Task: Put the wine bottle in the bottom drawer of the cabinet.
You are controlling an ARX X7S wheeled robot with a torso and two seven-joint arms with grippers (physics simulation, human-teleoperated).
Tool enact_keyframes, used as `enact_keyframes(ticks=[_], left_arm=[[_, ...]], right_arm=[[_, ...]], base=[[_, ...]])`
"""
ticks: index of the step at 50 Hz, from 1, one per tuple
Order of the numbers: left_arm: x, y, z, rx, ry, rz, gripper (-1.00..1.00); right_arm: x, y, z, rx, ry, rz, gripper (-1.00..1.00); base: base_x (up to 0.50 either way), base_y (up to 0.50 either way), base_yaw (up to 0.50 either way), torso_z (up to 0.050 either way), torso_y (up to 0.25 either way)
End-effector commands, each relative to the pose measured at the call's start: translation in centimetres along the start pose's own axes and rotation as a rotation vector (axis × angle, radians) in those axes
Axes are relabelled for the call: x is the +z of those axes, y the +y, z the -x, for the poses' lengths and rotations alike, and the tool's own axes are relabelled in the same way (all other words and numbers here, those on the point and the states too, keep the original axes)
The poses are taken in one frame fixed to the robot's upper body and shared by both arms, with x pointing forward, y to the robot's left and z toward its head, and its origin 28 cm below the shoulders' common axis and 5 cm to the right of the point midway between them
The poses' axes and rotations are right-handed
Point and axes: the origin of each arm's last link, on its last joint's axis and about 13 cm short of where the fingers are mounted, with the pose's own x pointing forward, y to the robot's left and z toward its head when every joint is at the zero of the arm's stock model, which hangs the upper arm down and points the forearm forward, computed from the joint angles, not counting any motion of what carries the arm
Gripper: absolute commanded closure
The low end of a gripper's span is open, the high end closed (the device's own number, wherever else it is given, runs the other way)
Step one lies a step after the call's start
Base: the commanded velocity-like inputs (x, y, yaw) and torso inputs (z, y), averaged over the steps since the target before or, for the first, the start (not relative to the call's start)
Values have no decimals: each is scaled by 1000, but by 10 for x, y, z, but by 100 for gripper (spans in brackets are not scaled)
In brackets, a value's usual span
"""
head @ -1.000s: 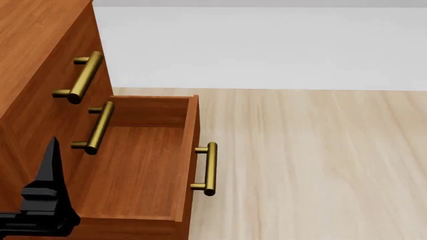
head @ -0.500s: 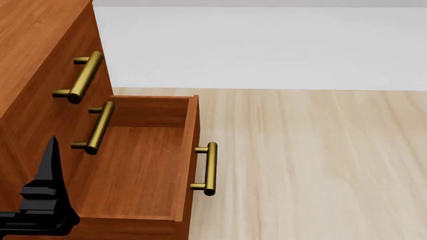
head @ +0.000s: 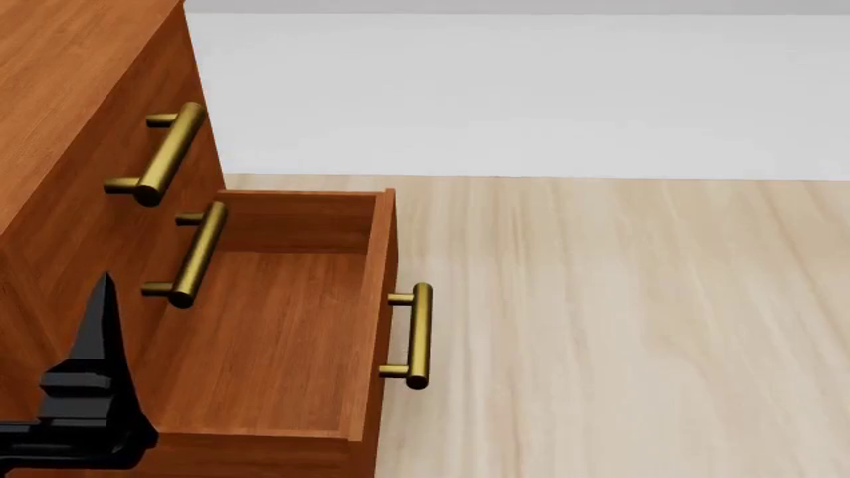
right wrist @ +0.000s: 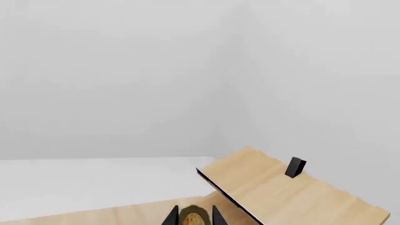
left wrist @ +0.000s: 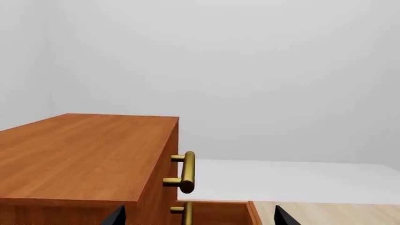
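Cabinet (head: pixel 80 149) stands with its bottom drawer (head: pixel 266 339) pulled out and bare inside, the left gripper (left wrist: pixel 196 216) spread wide beside it, while the right gripper (right wrist: pixel 191 218) pinches the wine bottle's (right wrist: pixel 192 218) cork-coloured top near a pale slanted rack (right wrist: pixel 293 197).

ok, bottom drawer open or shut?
Open: the bottom drawer stands pulled out of the cabinet, its bare wood floor showing, no bottle inside.

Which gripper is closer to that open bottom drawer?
Left. The left gripper hangs over the near corner of the bottom drawer. The right gripper is out of the head view, beside a pale wooden rack, drawer not visible.
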Motion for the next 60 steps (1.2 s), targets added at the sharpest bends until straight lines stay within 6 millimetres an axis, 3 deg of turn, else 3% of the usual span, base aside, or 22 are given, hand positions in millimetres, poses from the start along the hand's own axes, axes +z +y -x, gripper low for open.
enact_keyframes(ticks=[1,33,50,60], left_arm=[[-1,0,0,-1,1,0,-100],[0,0,1,-1,2,2,-100],[-3,0,1,-3,12,12,-100],[-4,1,1,1,12,12,-100]], right_arm=[[21,9,-11,29,-71,17,100],[92,50,-46,216,-193,20,100],[133,85,-57,370,-184,21,100],[144,101,-62,431,-179,-12,100]], base=[[0,0,0,0,0],[0,0,0,0,1],[0,0,0,1,1],[0,0,0,0,1]])
